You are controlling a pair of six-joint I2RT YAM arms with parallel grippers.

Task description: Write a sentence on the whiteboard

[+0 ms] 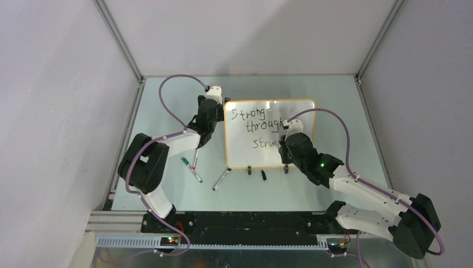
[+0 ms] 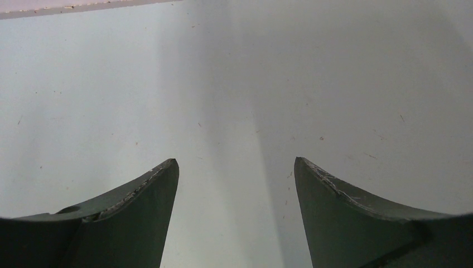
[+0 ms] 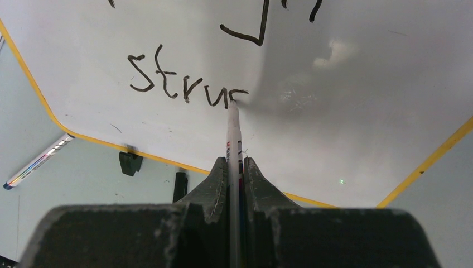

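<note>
At the near edge of the table (image 1: 167, 111), both arm bases are bolted side by side. Just beyond them a few loose pens (image 1: 221, 180) lie on the pale surface near the whiteboard's near left corner, one of them with a green end (image 1: 185, 162). A small black cap (image 1: 264, 175) lies between the board's two black clip feet (image 1: 249, 169).

The whiteboard (image 1: 245, 156) stands propped up in the middle of the table, slightly right of centre, with its yellow rim showing all round.

The right gripper (image 3: 235, 162) reaches in over the board's near right part. Its fingers (image 3: 215, 181) are pinched tight on a white marker (image 3: 232, 128), which sticks out straight ahead of them. The marker's tip touches the board at the end of the lowest line of writing.

The sentence (image 1: 262, 126) is in thin black handwriting on three staggered lines. It reads "Strong" at the far left, "through" below and to the right, and then "stru" with a further stroke begun at the pen tip.

The left gripper (image 2: 236, 164) sits just beside the board's far left corner. Its fingers (image 2: 150, 190) are spread wide with nothing between them, and only bare table shows beneath. A purple cable (image 1: 178, 78) loops above that arm.
</note>
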